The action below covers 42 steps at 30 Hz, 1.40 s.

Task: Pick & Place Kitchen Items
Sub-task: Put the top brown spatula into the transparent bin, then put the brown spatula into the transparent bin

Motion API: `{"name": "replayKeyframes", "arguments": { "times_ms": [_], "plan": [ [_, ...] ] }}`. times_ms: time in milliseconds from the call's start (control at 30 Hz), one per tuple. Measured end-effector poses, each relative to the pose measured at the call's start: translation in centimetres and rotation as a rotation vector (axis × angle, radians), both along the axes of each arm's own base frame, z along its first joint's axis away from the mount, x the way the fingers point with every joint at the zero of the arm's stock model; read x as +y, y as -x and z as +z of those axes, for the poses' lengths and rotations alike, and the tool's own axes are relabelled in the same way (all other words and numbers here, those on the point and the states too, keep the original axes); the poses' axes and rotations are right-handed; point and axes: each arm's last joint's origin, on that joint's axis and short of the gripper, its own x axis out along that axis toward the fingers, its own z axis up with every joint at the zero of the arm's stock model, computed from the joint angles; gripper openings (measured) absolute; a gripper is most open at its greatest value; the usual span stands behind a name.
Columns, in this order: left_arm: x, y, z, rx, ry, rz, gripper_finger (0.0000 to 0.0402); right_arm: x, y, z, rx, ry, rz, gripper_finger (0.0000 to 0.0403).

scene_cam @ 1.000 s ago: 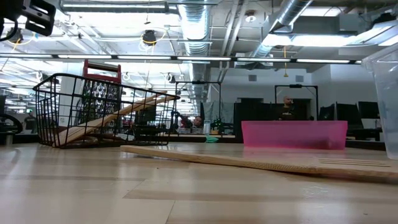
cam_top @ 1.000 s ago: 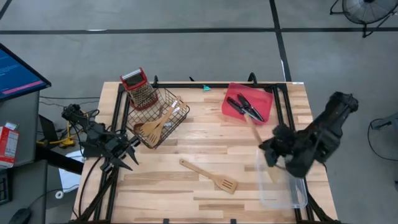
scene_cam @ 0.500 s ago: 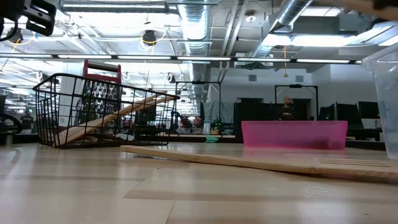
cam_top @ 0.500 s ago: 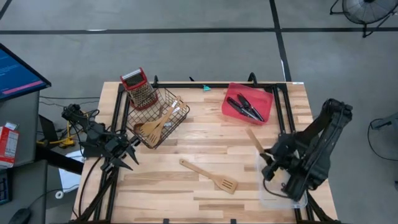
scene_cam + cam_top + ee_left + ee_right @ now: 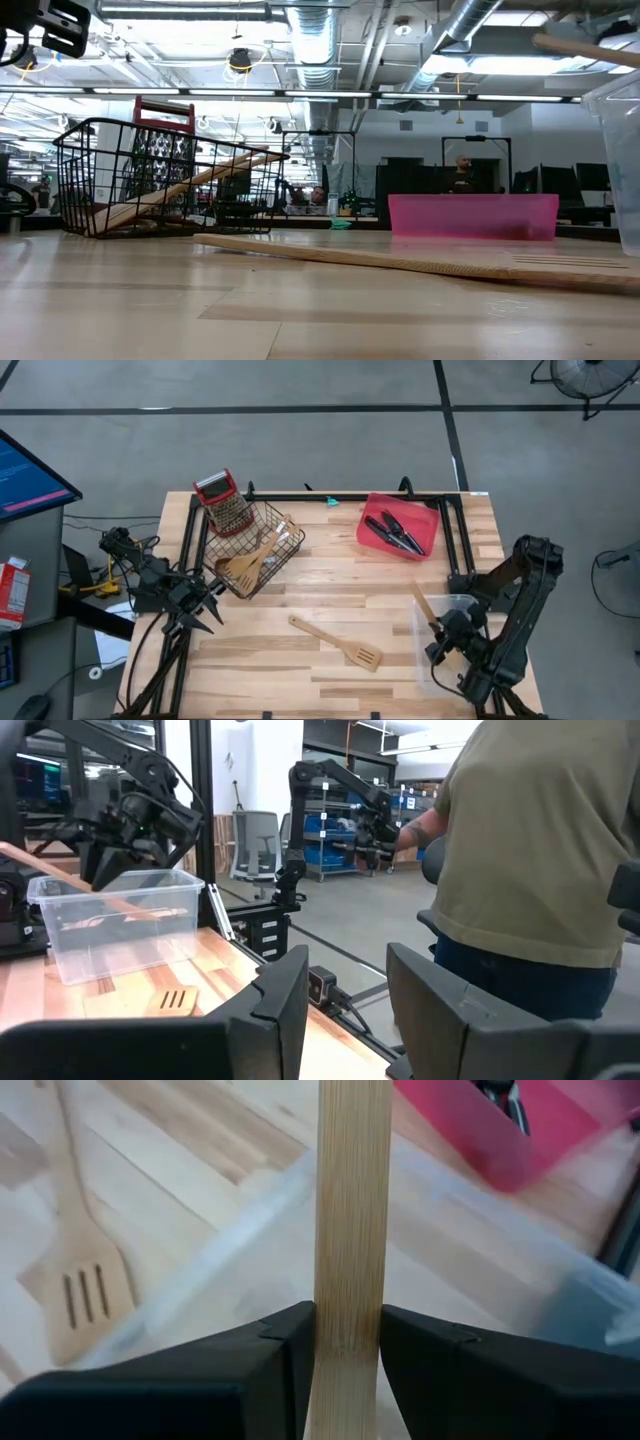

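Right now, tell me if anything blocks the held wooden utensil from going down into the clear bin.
Nothing visible does. The right gripper is shut on the wooden utensil, holding it above the clear bin, whose top is open. The slotted spatula lies apart on the table, left of the bin.

R hand (image 5: 345,1365) clamped shut, arm folded low; L hand (image 5: 205,612) idle at table edge, fingers parted.

The wooden utensil (image 5: 350,1230) runs off the right wrist view's edge, so its head, possibly a spoon's, stays hidden.
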Motion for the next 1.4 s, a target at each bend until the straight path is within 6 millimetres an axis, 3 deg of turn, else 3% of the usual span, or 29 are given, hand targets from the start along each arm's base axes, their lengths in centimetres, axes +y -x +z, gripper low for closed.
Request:
{"name": "replayKeyframes", "arguments": {
  "times_ms": [533, 967, 1200, 1400],
  "plan": [
    [0.0, 0.0, 0.0, 0.000, -0.002, 0.000, 0.0117, 0.9, -1.0, -2.2, 0.052, 0.072, -0.029, 0.0103],
    [0.0, 0.0, 0.0, 0.001, -0.001, 0.000, 0.0117, 0.9, -1.0, -2.3, 0.103, 0.062, -0.036, 0.0107],
    [0.0, 0.0, 0.0, 0.001, -0.001, -0.001, 0.0117, 0.7, -1.3, -1.9, 0.108, 0.052, -0.048, 0.0184],
    [0.0, 0.0, 0.0, -0.001, 0.001, -0.001, 0.0117, -0.5, -2.1, 1.4, 0.114, -0.029, 0.005, 0.0247]
  ]
}}
